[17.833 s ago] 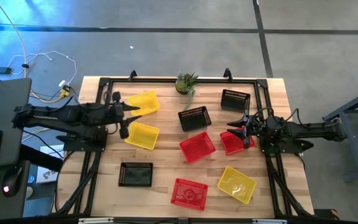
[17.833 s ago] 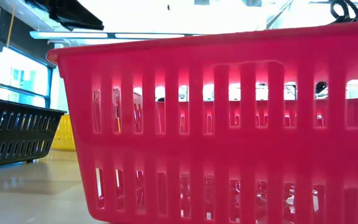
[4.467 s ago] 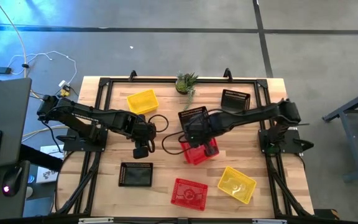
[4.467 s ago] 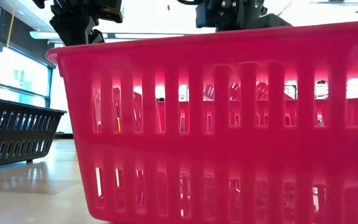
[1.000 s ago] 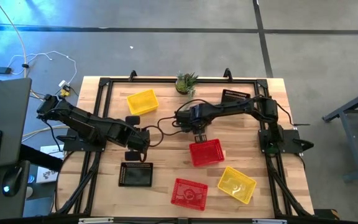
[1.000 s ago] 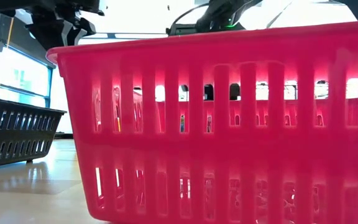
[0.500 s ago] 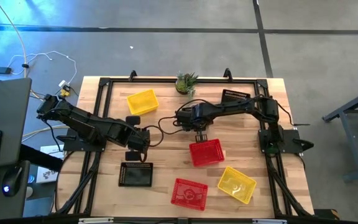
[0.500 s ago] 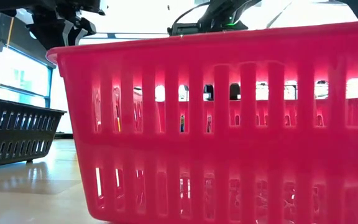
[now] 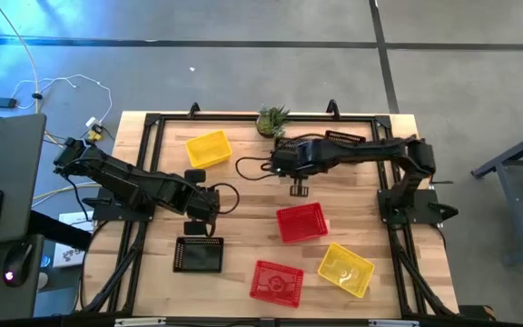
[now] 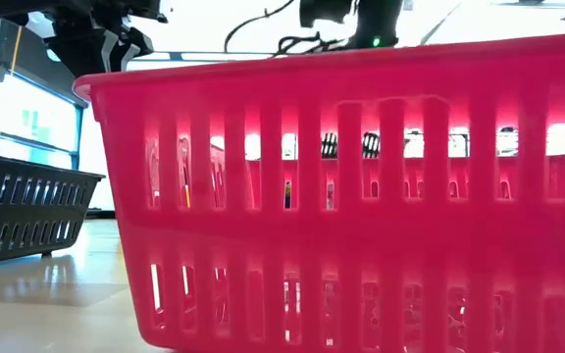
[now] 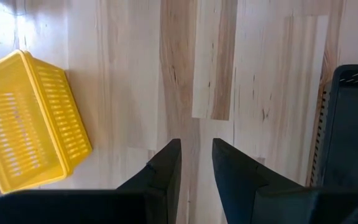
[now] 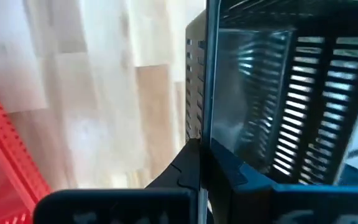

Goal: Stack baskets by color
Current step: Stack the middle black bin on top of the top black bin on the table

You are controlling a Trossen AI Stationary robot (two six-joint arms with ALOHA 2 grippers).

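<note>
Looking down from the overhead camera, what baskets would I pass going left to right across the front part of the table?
Black basket → red basket at the front edge → red basket farther in → yellow basket.

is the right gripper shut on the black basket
Yes. In the right wrist view the right gripper has its fingers closed on the thin wall of the black basket, lifted off the table.
</note>
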